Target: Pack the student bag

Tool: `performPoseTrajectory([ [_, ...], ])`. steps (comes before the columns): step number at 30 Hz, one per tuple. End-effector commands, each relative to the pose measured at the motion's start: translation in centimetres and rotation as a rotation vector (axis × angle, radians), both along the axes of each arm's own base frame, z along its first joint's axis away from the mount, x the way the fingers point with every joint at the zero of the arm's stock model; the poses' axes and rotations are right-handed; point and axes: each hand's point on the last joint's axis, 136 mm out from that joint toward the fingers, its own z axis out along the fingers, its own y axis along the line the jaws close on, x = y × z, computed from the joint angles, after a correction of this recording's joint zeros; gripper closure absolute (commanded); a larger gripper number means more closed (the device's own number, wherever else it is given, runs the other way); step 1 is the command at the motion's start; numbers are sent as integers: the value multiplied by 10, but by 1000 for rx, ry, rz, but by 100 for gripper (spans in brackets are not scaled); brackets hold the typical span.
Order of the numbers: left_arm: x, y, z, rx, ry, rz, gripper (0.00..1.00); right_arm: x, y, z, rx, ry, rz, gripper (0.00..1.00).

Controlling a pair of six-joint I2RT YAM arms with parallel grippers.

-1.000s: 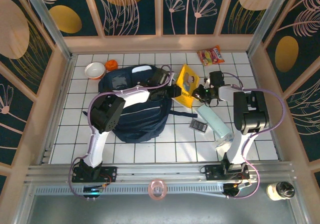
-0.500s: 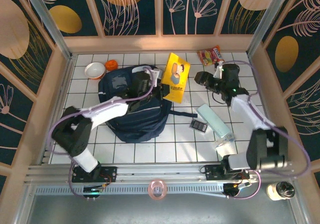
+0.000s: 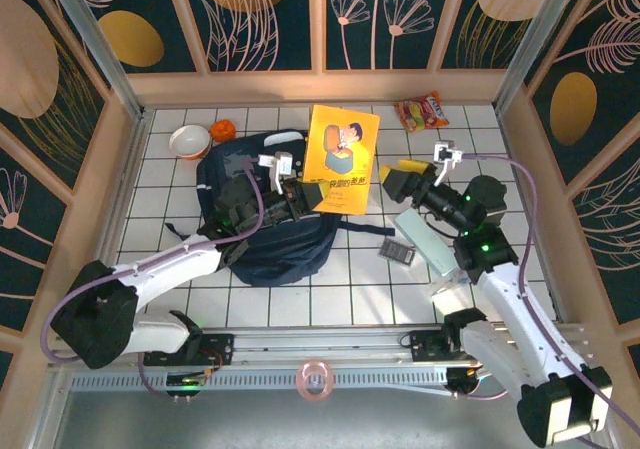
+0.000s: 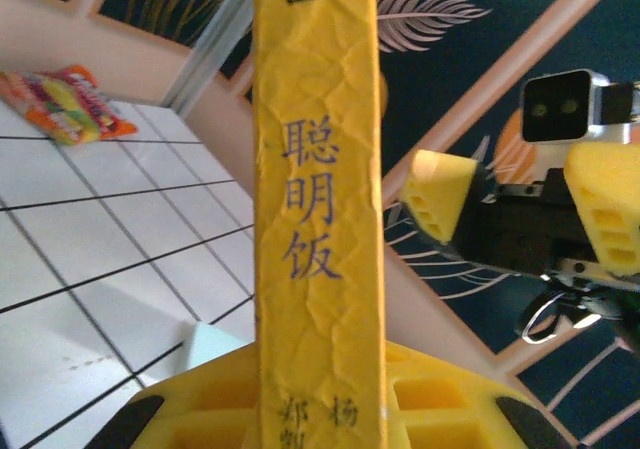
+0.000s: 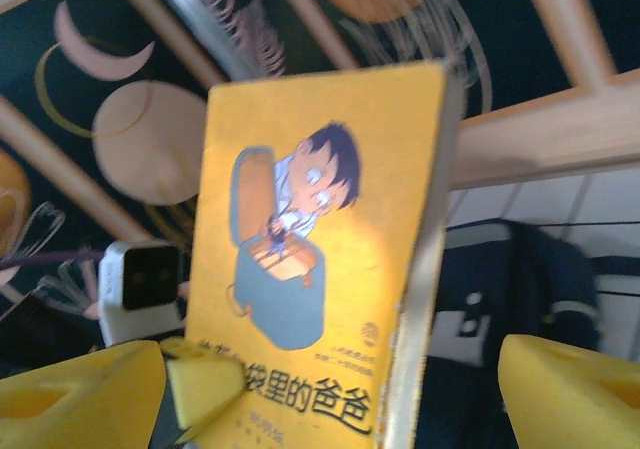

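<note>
Left gripper [image 3: 297,191] tight on yellow book [image 3: 343,159]

The book [image 4: 318,219] bears 聪明饭 down its spine, and its cover [image 5: 330,219] shows 袋里的爸爸 along the bottom, the start hidden.

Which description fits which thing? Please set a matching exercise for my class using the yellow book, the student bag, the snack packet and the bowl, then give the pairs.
Things:
1. yellow book
2. student bag
3. snack packet
4. bowl

Descriptions:
A. on the tiles at the far right
B. on the tiles at the far left, beside a small orange object
C. held off the table by the left gripper
D. lying mid-table, under the left gripper

Pairs: 1-C, 2-D, 3-A, 4-B
</note>
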Motion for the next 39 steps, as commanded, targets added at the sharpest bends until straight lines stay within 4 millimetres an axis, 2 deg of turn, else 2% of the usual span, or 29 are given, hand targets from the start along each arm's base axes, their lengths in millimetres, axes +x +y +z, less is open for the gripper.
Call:
performPoseTrajectory([
  [1,-33,5,66,-165,-188,-90,100,-10,18,6,28,-16,70,13],
  [8,-55,10,78,-220,-226,-155,100,-19,46,5,48,-3,197,13],
  [12,-61,11,83,-233,-232,-176,100,-40,59,14,77,-48,349,16],
  [14,-61,12,81,-233,-230,-172,100,-49,65,15,78,-56,412,22],
  [15,-60,12,79,-230,-226,-166,100,-54,67,15,74,-60,440,29],
  [18,-57,12,74,-208,-215,-150,95,-62,68,18,63,-96,458,68],
  [21,-46,15,63,-126,-206,-73,79,-68,62,23,46,-167,432,97],
  [22,-43,18,60,-98,-211,-42,71,-68,60,26,36,-190,412,100],
  [25,-34,28,48,16,-235,51,50,-63,53,30,-16,-231,339,100],
  [27,-33,35,44,91,-274,92,40,-58,49,29,-74,-250,287,100],
  [31,-36,52,43,236,-381,158,32,-44,40,19,-217,-267,183,100],
  [34,-39,66,47,354,-487,196,29,-42,35,12,-308,-299,153,100],
  [39,-51,73,46,540,-647,143,24,-41,33,-1,-456,-361,163,100],
])
